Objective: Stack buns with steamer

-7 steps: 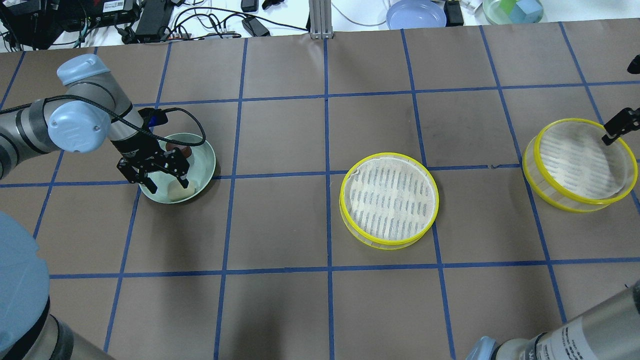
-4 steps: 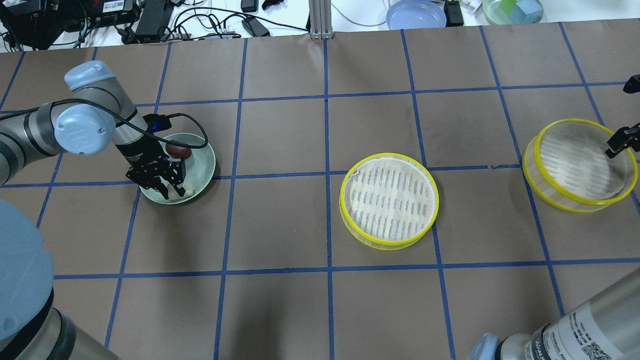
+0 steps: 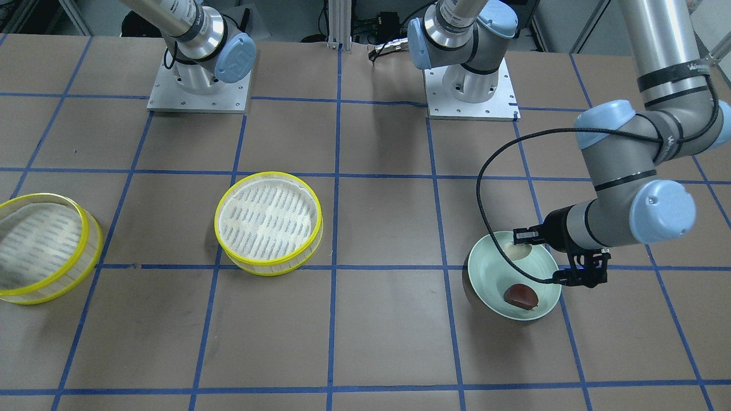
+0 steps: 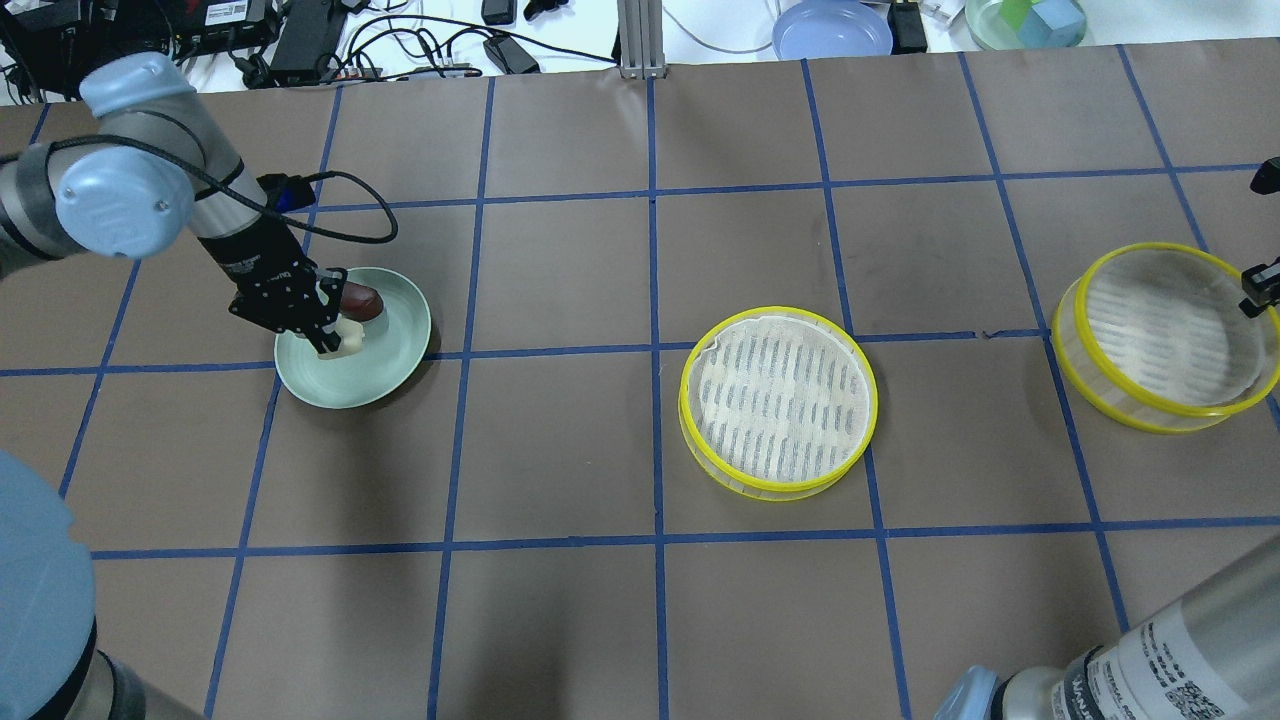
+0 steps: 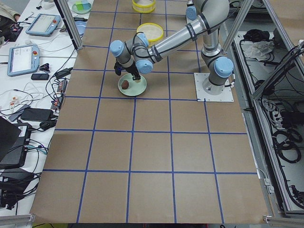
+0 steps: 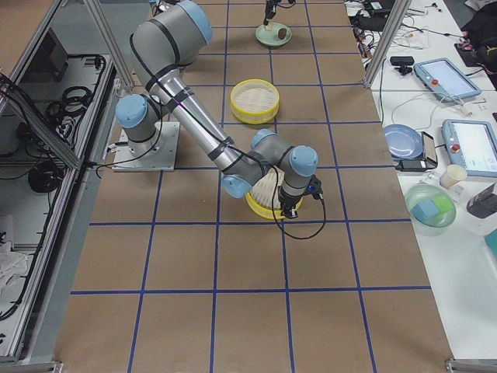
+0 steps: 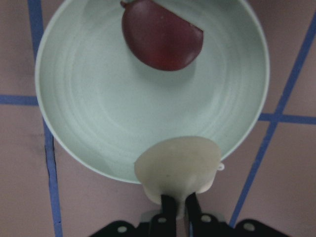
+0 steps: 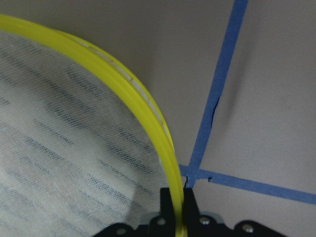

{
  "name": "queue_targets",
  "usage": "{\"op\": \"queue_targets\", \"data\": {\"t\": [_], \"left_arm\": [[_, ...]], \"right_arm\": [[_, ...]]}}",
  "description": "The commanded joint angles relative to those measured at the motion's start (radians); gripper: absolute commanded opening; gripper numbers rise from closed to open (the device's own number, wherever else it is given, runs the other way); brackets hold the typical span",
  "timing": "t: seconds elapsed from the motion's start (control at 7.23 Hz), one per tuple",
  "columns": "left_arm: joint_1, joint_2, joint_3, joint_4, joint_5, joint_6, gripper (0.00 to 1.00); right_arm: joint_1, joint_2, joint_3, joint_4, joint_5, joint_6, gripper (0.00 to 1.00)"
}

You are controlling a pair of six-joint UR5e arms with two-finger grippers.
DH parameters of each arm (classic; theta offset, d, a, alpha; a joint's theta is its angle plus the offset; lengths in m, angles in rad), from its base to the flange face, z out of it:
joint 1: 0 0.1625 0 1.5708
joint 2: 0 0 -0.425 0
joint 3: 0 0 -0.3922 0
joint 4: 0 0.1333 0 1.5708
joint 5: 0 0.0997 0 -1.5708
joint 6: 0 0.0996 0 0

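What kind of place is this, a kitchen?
Most likely a robotics research lab: two grey-and-blue robot arms bolted to a brown table taped into a blue grid, with cable-strewn white side benches holding control tablets.

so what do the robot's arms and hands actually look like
Both arms are silver-grey tubes with pale blue joint caps. The left arm carries a black cable looping to a blue plug; the right arm bears a white label with black print. The left hand and right hand are black with two slim fingers.
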State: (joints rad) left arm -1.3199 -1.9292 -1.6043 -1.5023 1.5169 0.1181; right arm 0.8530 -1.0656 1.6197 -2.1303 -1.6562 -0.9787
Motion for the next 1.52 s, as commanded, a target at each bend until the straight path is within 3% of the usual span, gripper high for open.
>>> {"op": "queue_targets", "data": {"t": [0.0, 0.28, 0.55, 0.69, 0.83, 0.97, 1.24, 1.38], "left_arm": [[-0.155, 0.071, 0.107, -0.123, -0.067, -0.207, 0.00], [-0.348, 0.087, 0.107, -0.092, -0.182, -0.403, 0.00], [-0.503, 0.052, 0.089, 0.041, -0.225, -0.526, 0.00], [-0.575, 0.039, 0.037, 0.150, -0.333, -0.560, 0.00], [-0.640, 0.024, -0.055, 0.354, -0.383, -0.648, 0.00], [-0.675, -0.002, -0.125, 0.470, -0.386, -0.678, 0.00], [-0.714, -0.037, -0.154, 0.476, -0.368, -0.686, 0.00], [-0.714, -0.045, -0.152, 0.476, -0.368, -0.718, 0.52]], "right_arm": [[0.000, -0.055, -0.001, 0.012, 0.003, 0.003, 0.00], [0.014, -0.126, -0.009, 0.086, 0.010, 0.021, 0.00], [0.076, -0.209, -0.011, 0.218, 0.015, 0.154, 0.00], [0.122, -0.232, -0.011, 0.258, 0.010, 0.220, 0.00], [0.162, -0.253, -0.009, 0.301, 0.012, 0.295, 0.00], [0.204, -0.272, -0.006, 0.334, 0.012, 0.363, 0.00], [0.259, -0.295, 0.000, 0.369, 0.012, 0.460, 0.00], [0.276, -0.304, 0.000, 0.380, 0.012, 0.506, 0.00]]}}
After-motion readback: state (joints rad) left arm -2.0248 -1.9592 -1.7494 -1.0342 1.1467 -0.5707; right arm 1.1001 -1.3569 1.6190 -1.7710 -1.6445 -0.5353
